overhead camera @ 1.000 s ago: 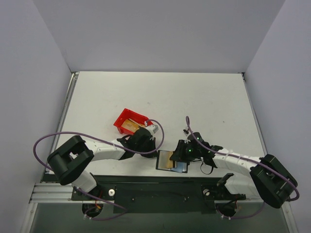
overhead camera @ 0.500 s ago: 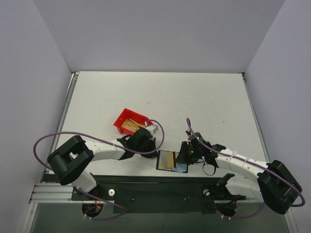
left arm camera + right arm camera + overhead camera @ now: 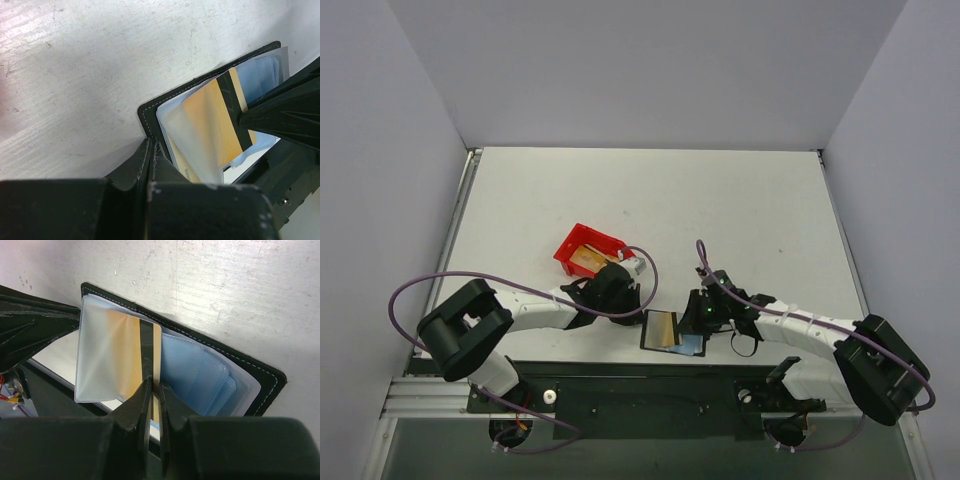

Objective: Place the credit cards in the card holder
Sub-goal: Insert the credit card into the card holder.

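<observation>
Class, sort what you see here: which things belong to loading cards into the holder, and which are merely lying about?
Belongs to the job:
- card holder
- gold card
- spare cards in the bin
- left gripper, right gripper

Just lying about:
- red bin itself

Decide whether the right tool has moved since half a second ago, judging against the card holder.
Yes. The right tool has shifted slightly left, back over the card holder, which has stayed put.
</observation>
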You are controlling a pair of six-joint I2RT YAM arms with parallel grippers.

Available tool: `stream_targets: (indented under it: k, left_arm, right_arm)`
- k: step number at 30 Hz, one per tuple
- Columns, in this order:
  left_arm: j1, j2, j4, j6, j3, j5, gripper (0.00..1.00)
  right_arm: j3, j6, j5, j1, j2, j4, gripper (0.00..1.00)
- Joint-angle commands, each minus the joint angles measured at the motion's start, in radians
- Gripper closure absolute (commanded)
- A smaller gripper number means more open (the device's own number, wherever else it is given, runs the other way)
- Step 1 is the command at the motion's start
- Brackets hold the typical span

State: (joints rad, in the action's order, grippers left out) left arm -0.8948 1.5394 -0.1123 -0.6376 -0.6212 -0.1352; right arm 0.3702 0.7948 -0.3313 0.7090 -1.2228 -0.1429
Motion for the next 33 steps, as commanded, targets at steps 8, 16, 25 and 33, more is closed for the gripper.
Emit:
stream_targets:
  k: [8,16,25,33]
  left_arm:
    - [-0.004,-0.007,-0.024,0.015,0.011,-0.017,1.0]
    - [-0.004,-0.01,-0.027,0.013,0.015,-0.017,1.0]
    - [-0.003,-0.025,-0.018,0.01,0.02,-0.006,1.0]
    - [-0.003,-0.027,-0.026,0.009,0.029,-0.009,1.0]
  right_arm:
    - [0.029,0.02,-0.015,0.078,-0.089,-0.017,1.0]
    - [0.052,0.015,-0.005,0.109,-0.11,-0.006,1.0]
    - [-0.004,0.033,0.0,0.104,-0.023,-0.082,0.93]
    - [-0.092,0.119,-0.012,0.087,0.022,-0.207,0.84]
